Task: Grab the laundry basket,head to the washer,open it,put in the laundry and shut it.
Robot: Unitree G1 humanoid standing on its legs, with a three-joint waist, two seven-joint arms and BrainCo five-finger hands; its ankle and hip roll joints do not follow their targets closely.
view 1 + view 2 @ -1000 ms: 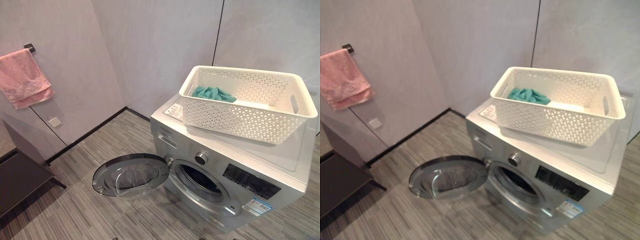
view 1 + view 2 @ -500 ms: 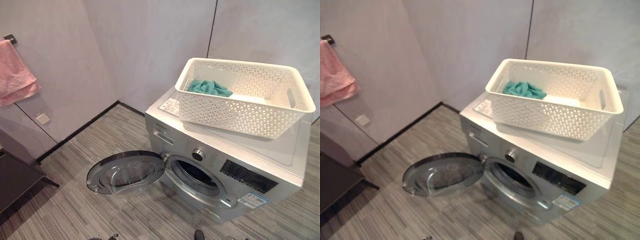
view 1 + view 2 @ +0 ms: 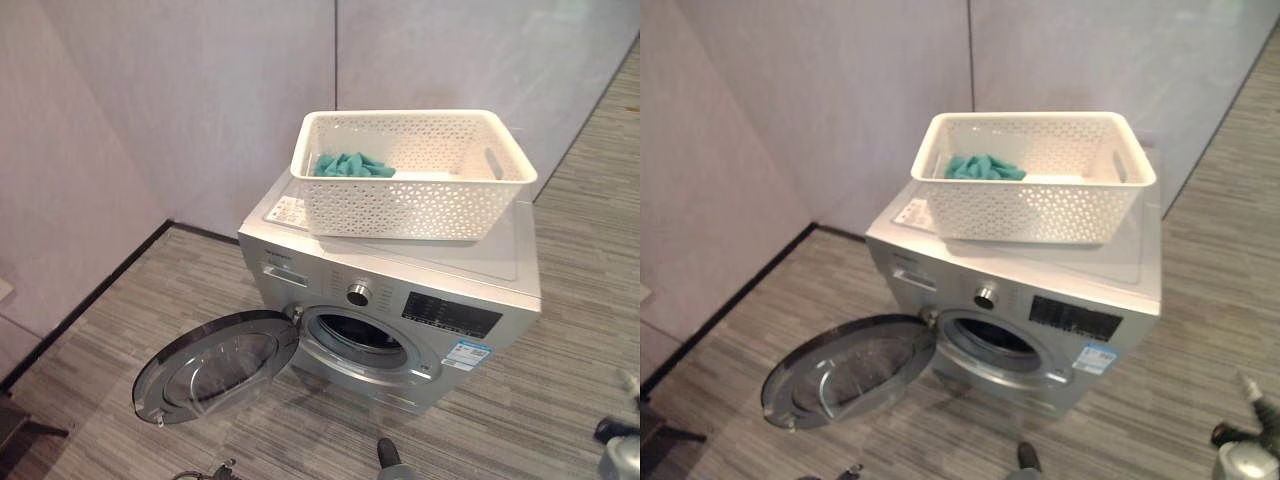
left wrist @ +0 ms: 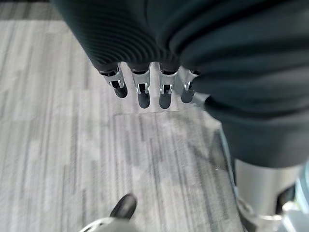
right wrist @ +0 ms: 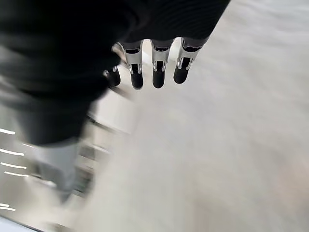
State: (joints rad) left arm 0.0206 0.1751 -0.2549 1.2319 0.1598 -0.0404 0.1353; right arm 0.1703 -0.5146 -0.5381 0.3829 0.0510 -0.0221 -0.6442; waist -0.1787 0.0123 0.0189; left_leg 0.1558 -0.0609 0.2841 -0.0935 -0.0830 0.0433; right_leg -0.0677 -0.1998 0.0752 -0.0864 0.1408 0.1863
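Down by the floor, the left hand (image 4: 149, 89) hangs, while the right hand (image 5: 157, 67) swings up, nearly level, both with straight fingers, holding nothing. Far ahead and above them, the laundry basket (image 3: 415, 205) sits on the washer (image 3: 400, 290), long axis left-right, teal laundry (image 3: 352, 165) at its left end; the door (image 3: 215, 362) lies open on the left, nearer the left hand.
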